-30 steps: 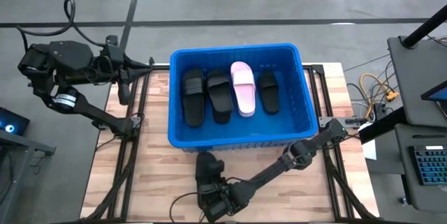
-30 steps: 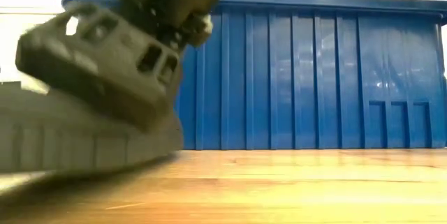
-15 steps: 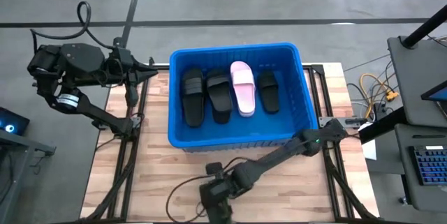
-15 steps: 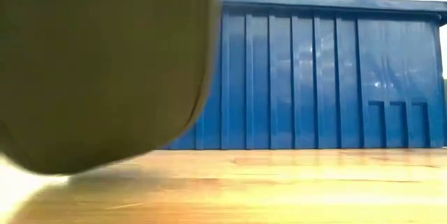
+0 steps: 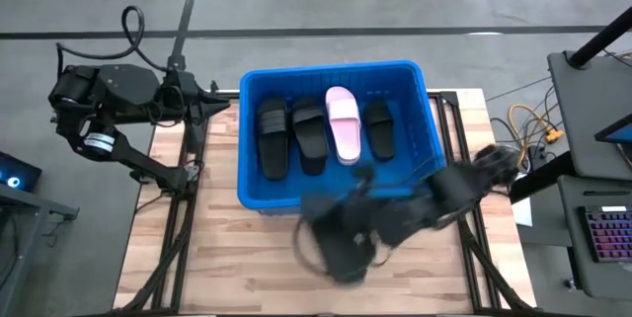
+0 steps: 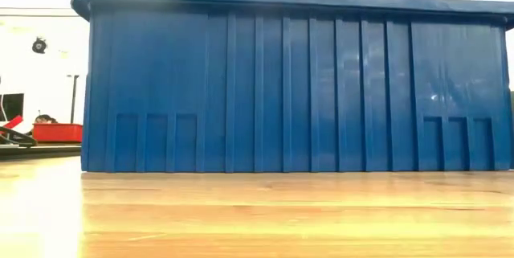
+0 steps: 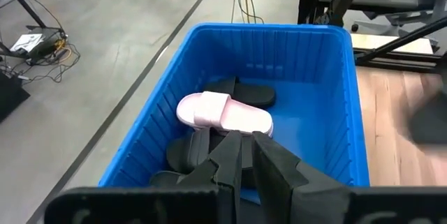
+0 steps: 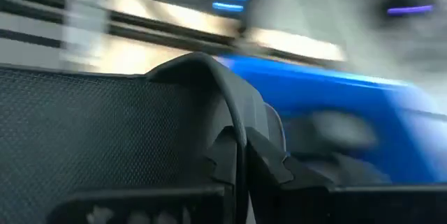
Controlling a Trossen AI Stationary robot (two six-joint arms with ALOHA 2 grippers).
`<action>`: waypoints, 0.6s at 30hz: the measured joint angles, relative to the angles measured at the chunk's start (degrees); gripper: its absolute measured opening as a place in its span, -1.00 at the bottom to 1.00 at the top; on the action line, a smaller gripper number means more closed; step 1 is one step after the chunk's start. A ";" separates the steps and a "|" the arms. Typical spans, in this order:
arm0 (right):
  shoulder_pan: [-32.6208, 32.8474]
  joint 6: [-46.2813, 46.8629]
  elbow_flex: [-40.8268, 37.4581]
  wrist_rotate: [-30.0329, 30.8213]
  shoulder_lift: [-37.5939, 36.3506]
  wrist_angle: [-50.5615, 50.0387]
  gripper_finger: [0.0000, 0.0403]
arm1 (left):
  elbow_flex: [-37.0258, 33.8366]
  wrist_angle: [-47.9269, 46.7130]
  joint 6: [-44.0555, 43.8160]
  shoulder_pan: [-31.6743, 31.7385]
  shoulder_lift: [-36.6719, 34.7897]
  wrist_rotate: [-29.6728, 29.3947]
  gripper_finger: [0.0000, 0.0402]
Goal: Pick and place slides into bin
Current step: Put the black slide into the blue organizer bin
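Overhead, slides (image 5: pixel 326 129) lie inside bin (image 5: pixel 255 194); low view shows wall only.

A pale wooden table (image 5: pixel 227 258) of butcher-block planks carries the things, its bare top showing along the near edge and down the left side. One thing stands directly on it: the bright blue bin (image 5: pixel 254 149), set against the far edge and about centred between the left and right edges, its ribbed wall (image 6: pixel 321 89) resting flat on the wood
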 joint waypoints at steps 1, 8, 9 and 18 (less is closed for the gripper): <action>0.45 -1.07 0.00 6.48 -1.78 -3.10 -0.96 | 0.00 0.25 -0.05 0.02 0.13 0.00 -0.90; -1.41 3.11 -0.91 26.06 -11.40 -25.95 -0.96 | 0.00 4.30 -1.36 0.01 1.31 0.01 -0.90; -2.47 1.48 -2.19 26.17 -13.23 -24.97 -0.96 | 0.00 5.15 -1.49 0.02 1.66 0.00 -0.90; -19.69 -13.63 -23.89 12.42 -31.58 -16.17 -0.96 | 0.00 11.90 -1.53 0.00 4.89 -0.44 -0.90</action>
